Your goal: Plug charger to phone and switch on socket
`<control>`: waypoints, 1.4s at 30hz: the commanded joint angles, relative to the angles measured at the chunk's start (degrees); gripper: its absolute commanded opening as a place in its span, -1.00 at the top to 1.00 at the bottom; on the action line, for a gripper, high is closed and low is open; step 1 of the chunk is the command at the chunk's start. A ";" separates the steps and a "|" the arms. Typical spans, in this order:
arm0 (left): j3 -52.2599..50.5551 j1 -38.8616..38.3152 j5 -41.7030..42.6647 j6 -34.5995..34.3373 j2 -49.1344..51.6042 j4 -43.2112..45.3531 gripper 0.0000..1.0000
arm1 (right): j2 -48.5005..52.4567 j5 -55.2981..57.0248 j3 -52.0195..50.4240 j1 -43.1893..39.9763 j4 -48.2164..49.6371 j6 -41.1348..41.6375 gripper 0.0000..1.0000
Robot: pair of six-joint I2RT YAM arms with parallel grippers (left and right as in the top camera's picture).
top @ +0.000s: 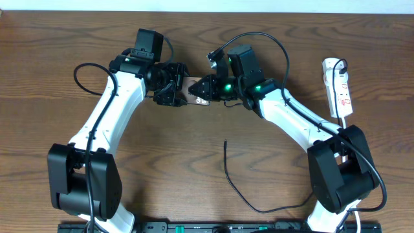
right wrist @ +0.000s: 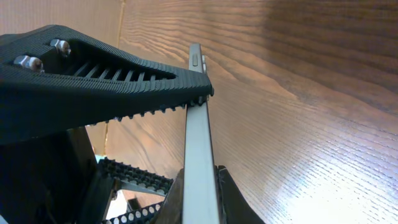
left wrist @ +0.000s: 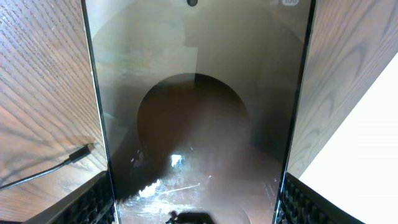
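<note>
Tabletop [top: 162, 162] of brown woodgrain, phone [top: 192, 90] central, charger [top: 228, 173] loose nearby, socket [top: 338, 87] far right

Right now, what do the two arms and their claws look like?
The left arm and right arm have white links, bulky black base joints and black cables looped alongside. Green lights glow near the right claw. Claw fingers are black, ribbed and toothed.

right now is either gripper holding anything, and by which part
Both hold the phone. The left gripper clamps it across its width, by the long side edges; the right gripper pinches its flat faces near one end.
</note>
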 commanded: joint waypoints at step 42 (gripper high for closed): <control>1.92 6.80 10.67 18.14 -2.01 0.98 -0.83 | 0.39 1.77 0.72 -7.98 -3.74 0.52 0.98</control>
